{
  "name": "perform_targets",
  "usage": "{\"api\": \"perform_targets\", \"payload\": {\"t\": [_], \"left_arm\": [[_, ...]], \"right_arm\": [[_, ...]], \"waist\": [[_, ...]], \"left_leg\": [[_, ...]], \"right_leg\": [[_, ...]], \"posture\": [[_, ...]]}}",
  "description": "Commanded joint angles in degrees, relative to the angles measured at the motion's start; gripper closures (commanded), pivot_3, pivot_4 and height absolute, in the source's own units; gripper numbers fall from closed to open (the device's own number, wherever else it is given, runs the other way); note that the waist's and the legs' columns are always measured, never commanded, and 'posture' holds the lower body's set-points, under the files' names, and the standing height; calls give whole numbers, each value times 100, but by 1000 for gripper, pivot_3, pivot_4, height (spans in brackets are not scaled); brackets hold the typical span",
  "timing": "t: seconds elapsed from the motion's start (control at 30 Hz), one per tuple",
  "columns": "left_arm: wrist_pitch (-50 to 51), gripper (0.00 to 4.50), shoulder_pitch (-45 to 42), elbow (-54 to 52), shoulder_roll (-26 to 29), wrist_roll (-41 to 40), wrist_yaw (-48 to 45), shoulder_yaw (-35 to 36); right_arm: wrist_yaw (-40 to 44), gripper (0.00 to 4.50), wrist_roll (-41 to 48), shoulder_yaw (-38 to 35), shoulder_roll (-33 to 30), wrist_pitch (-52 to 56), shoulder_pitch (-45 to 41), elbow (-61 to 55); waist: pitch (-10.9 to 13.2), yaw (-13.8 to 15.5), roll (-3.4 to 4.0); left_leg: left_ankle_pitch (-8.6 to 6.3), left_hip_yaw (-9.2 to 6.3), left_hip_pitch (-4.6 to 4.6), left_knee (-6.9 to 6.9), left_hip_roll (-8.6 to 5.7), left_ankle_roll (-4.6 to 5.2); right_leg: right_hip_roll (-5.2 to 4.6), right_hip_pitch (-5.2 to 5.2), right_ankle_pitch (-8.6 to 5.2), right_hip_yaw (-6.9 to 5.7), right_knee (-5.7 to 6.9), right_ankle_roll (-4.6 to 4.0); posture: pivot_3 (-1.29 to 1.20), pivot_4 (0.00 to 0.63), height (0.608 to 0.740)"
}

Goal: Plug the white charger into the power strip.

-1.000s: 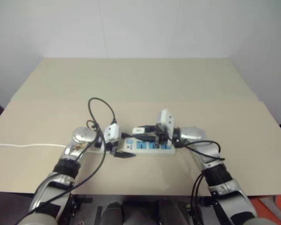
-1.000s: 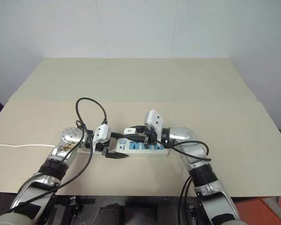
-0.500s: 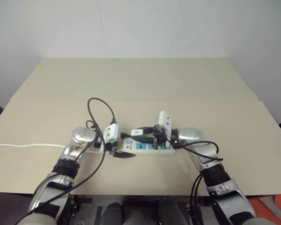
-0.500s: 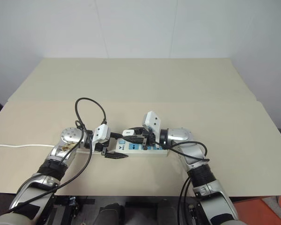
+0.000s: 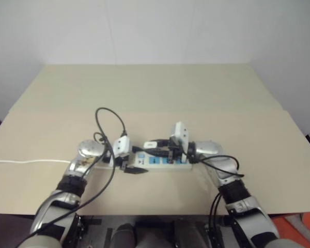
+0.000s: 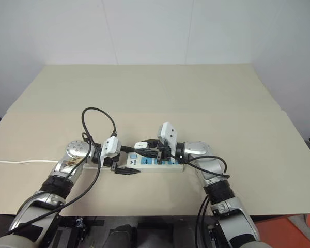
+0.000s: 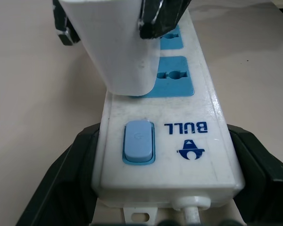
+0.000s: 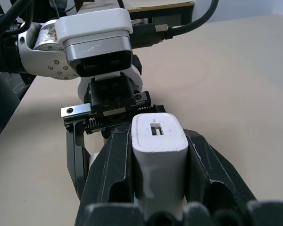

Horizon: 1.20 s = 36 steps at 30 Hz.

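Charger poised over the strip's first socket, both arms steady

The right fingers stay clenched on the white charger, which has edged lower toward the switch-end blue socket of the power strip since a second ago; the left fingers straddle the strip's switch end on the counter, bracing it; seating appears unfinished, judging by the charger's tilt.

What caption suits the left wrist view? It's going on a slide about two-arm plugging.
Left gripper steadies the power strip at its switch end while the white charger sits over the first blue socket.
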Motion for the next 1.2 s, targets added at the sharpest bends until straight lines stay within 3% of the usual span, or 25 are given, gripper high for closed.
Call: {"api": "perform_targets", "payload": {"t": [0.03,0.5,1.0,1.2], "left_arm": [[28,1188,61,-49,127,71,-57,-38],[85,1188,198,-239,293,-3,-36,-38],[148,1188,255,-394,364,-55,45,-75],[173,1188,308,-464,406,-77,56,-72]], "right_arm": [[-30,3351,-55,-301,-279,-245,-12,227],[634,3351,-204,-224,-1077,-883,101,1133],[692,3351,-319,588,-377,-539,-368,1077],[684,3351,-450,580,-399,-533,-349,1391]], "waist": [[0,-1,0],[0,99,-1],[-5,-31,-5],[-8,-53,-5]], "left_leg": [[0,0,0,0,0,0],[0,1,-4,0,0,0],[-1,1,15,-4,2,1],[-1,1,23,-9,6,1]], "right_leg": [[0,0,0,0,0,0],[-1,1,0,0,-7,0],[2,7,-1,3,1,-2],[7,9,-2,5,4,-5]], "posture": [[0,150,740],[0,150,740],[0,150,740],[0,150,740]]}}
